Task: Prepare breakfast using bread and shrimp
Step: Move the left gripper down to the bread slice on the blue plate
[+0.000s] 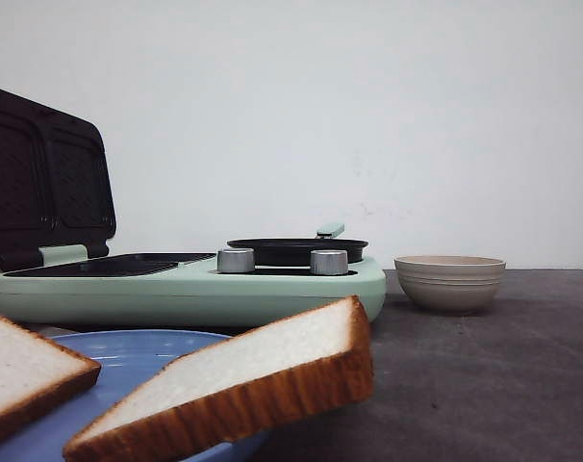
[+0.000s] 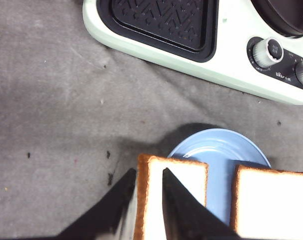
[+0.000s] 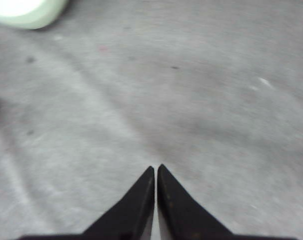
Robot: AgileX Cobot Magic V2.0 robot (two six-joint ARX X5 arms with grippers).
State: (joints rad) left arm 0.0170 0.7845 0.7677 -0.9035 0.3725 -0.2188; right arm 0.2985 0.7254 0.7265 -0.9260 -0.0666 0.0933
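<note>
Two slices of bread lie over a blue plate [image 1: 138,351] close to the front camera: a left slice [image 1: 22,371] and a tilted right slice [image 1: 263,371]. In the left wrist view my left gripper [image 2: 147,172] is shut on the crust edge of the left slice [image 2: 184,185], one finger on the outer side of the crust and one on its white face. The other slice [image 2: 276,200] rests beside it on the plate [image 2: 221,150]. My right gripper [image 3: 156,169] is shut and empty above bare grey table. No shrimp are in view; the beige bowl [image 1: 450,281] hides its inside.
A mint-green breakfast machine [image 1: 186,289] stands behind the plate, its dark lid [image 1: 41,173] raised at the left. It has an open grill plate [image 2: 161,20], two silver knobs [image 2: 268,51] and a black pan [image 1: 296,250]. Its corner [image 3: 26,12] shows in the right wrist view.
</note>
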